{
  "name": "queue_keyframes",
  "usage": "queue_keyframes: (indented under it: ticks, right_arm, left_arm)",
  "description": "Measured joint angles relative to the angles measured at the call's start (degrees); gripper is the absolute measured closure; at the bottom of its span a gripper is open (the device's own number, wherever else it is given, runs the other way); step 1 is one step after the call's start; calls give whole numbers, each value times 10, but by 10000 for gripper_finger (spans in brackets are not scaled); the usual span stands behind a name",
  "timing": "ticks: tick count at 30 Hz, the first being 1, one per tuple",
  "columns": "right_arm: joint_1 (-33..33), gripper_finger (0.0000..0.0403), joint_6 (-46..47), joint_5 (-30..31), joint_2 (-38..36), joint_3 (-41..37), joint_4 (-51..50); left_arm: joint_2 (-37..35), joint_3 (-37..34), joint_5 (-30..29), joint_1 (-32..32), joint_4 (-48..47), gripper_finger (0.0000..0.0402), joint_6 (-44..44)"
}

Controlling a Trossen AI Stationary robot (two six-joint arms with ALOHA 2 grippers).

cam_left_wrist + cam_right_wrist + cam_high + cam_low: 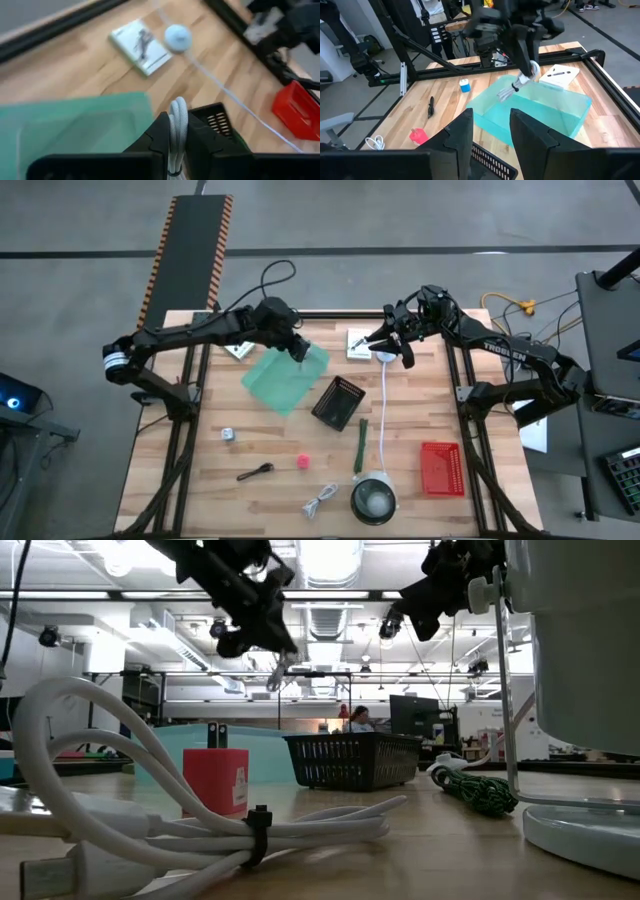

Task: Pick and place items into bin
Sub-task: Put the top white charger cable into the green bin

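The left gripper (298, 350) hangs above the far edge of the green bin (285, 377), and its fingers (165, 131) pinch a coiled white cable (177, 127). The right wrist view shows this cable (520, 82) dangling over the open bin (540, 107), not yet inside. The bin is translucent, and nothing lies in it.

The right gripper (385, 345) is raised over the surface (180, 470) at about 2 o'clock from the bin, near the white printed card (358, 343) and the round puck (385, 356) of the long white cord (385, 410). Its fingers (462, 132) are spread apart and hold nothing.

At 3 o'clock from the bin, just beside it, stands a black mesh basket (338, 402); the high view shows nothing in it. A red basket (441, 468) sits toward 4 o'clock, well apart. The white lamp (372, 498) stands at the near edge at about 5 o'clock.

Other items wait on the surface: a bundled dark green cord (360, 444) beside the black basket, a pinkish-red block (302, 462) at 6 o'clock from the bin, a second coiled cable (320, 501) near the lamp, a dark spoon-like utensil (255, 472), a small blue and white cube at 7 o'clock, and another white card (238, 349) at 10 o'clock.
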Motion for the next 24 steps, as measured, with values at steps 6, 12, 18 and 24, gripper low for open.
queue_keyframes:
  ticks: [6, 12, 18, 24]
  right_arm:
    - [0, 296, 0, 0, 0, 0, 0]
    - [0, 301, 0, 0, 0, 0, 0]
    - [0, 307, 0, 0, 0, 0, 0]
    - [0, 305, -11, 1, 0, 0, 0]
  left_arm:
    - [25, 0, 1, 5, -80, 370, -27]
    - [42, 0, 4, 5, -121, 379, -27]
    - [44, -2, 55, 3, -151, 378, -7]
    - [44, -10, 69, 3, -167, 378, -10]
